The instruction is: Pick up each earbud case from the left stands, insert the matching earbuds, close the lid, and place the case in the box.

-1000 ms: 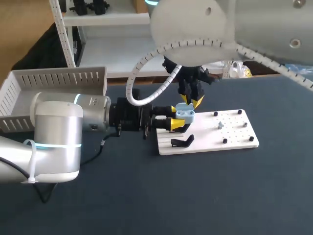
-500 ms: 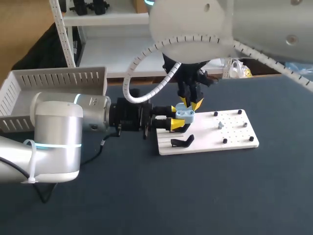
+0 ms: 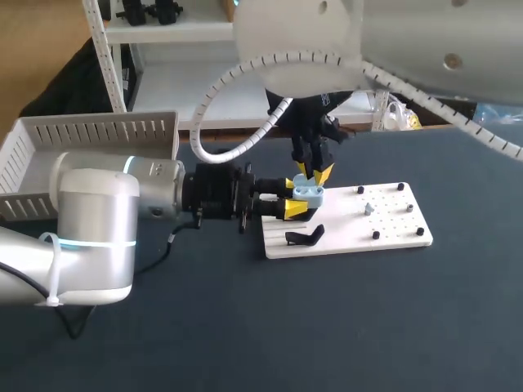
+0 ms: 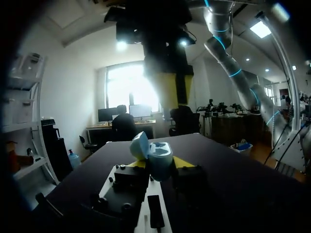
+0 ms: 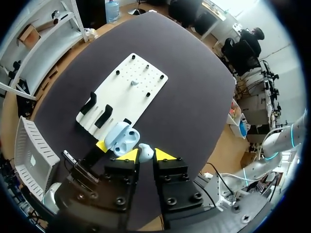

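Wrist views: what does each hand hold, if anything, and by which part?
Left hand: the open light-blue plastic earbud case, by its base's two sides. Right hand: a small pale-blue earbud, pinched across its body.

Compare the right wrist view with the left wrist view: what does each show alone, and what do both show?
Only the right wrist view: the whole white board, the box, and the earbud pinched in the right tool. Only the left wrist view: that tool side on, hanging over the case. Both: the open light blue case gripped by the left tool, and a black stand.
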`<state>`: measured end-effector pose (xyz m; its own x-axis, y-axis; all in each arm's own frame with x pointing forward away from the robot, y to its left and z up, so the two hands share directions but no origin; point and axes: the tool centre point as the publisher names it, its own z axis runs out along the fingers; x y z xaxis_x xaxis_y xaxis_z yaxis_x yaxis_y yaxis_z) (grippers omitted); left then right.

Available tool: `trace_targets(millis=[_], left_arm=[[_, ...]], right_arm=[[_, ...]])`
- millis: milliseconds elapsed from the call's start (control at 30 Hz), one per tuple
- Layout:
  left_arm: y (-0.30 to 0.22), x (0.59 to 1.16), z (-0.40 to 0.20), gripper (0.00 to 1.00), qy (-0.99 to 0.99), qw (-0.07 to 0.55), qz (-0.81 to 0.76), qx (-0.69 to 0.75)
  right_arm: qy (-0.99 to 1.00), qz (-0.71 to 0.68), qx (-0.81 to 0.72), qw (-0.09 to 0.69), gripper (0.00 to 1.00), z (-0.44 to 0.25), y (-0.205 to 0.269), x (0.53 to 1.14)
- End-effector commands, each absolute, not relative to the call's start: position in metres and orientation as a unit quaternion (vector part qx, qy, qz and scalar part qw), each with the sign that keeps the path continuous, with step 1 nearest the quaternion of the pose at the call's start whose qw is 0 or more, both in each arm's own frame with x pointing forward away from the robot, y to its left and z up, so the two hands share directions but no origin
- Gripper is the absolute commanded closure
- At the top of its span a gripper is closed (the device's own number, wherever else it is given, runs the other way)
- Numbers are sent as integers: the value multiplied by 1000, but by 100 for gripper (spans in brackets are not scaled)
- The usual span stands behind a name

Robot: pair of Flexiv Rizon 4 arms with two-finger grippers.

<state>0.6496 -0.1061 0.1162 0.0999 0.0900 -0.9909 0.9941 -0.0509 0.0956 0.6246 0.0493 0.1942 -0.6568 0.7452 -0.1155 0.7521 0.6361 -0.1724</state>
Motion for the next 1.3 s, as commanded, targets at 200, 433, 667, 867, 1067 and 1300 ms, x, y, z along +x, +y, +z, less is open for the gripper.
trace_targets(millis=[200, 433, 667, 867, 1067, 1300], left_arm=[[-106, 651, 117, 100, 499, 475, -467, 555], [-105, 652, 119, 100, 504, 474, -469, 550], [-105, 652, 119, 100, 504, 474, -469, 550], [-105, 652, 119, 100, 504, 474, -469, 550], [-105, 652, 119, 100, 504, 474, -469, 550], [-105, 652, 119, 100, 504, 474, -469, 550]], right_arm=[[902, -105, 418, 10, 100, 189, 47, 623], [903, -104, 416, 8, 100, 184, 49, 625], [903, -103, 417, 11, 100, 181, 49, 631], [904, -103, 415, 10, 100, 177, 50, 633], [904, -104, 414, 9, 100, 175, 50, 636], [904, -104, 415, 7, 100, 173, 49, 638]])
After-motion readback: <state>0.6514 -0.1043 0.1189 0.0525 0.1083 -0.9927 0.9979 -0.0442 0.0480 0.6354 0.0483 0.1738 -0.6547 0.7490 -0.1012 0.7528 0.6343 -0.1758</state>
